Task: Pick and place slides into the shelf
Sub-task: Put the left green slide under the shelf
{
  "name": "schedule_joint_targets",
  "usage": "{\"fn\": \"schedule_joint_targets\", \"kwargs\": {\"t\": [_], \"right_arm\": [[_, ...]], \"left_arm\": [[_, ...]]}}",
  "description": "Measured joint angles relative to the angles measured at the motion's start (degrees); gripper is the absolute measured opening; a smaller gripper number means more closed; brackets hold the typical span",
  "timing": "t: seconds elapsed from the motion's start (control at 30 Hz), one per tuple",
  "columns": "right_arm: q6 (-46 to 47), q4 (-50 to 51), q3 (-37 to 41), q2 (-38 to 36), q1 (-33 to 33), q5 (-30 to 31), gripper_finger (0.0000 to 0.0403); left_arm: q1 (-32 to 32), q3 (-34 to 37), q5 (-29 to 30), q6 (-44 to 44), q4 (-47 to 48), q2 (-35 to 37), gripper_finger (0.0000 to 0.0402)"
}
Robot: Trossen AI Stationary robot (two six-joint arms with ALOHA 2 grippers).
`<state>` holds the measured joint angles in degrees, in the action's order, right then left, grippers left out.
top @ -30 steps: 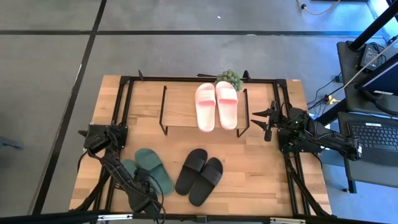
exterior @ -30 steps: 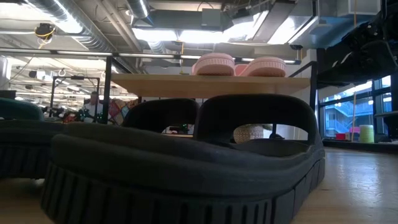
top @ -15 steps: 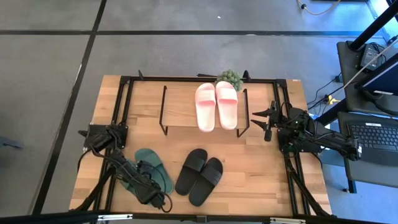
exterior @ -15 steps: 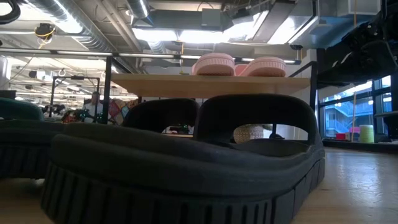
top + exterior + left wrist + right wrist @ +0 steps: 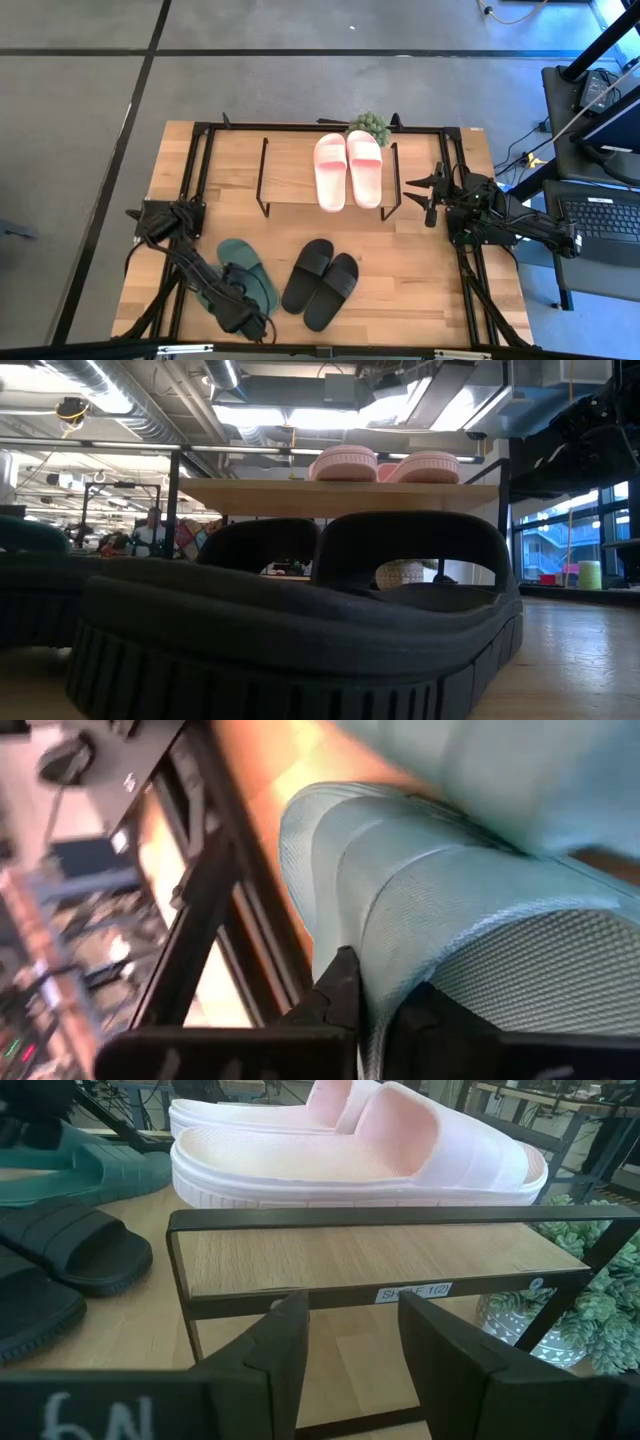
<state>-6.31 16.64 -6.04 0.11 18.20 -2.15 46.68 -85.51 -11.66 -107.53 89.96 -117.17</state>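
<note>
Left hand (image 5: 232, 305) moved onto green slide (image 5: 252, 273) & clamped shut

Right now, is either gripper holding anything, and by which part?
Left gripper is shut on the edge of a green slide. Right gripper holds nothing, open beside the shelf.

The wooden table (image 5: 420, 275) bears the shelf (image 5: 290, 180) — pink slides (image 5: 348, 168) atop — plus green (image 5: 250, 270) and black slides (image 5: 320, 282).

The shelf (image 5: 325, 178) top's left half looks free; pink slides (image 5: 348, 168) fill the right.
</note>
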Motion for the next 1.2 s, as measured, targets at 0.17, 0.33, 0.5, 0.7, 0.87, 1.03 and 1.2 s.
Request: {"fn": "schedule_joint_targets", "kwargs": {"t": [0.17,0.33,0.5,0.7,0.87,1.03,1.2], "right_arm": [[0.0,0.0,0.0,0.0,0.0,0.0,0.0157],[0.0,0.0,0.0,0.0,0.0,0.0,0.0157],[0.0,0.0,0.0,0.0,0.0,0.0,0.0157],[0.0,0.0,0.0,0.0,0.0,0.0,0.0157],[0.0,0.0,0.0,0.0,0.0,0.0,0.0157],[0.0,0.0,0.0,0.0,0.0,0.0,0.0157],[-6.1,0.0,0.0,0.0,0.0,0.1,0.0157]], "left_arm": [[0.0,-4.9,5.4,5.6,0.0,0.2,0.0004],[-1.0,-8.0,0.8,11.4,-0.2,0.6,0.0003],[-0.9,-10.2,-11.3,12.1,0.1,1.5,0.0002],[-2.5,-19.8,-12.2,17.7,0.1,1.6,0.0002],[-3.9,-29.5,-2.5,17.8,0.0,1.6,0.0002],[-6.0,-35.0,16.0,25.2,0.0,1.6,0.0002],[-9.9,-33.8,28.2,42.7,0.0,1.6,0.0002]]}}
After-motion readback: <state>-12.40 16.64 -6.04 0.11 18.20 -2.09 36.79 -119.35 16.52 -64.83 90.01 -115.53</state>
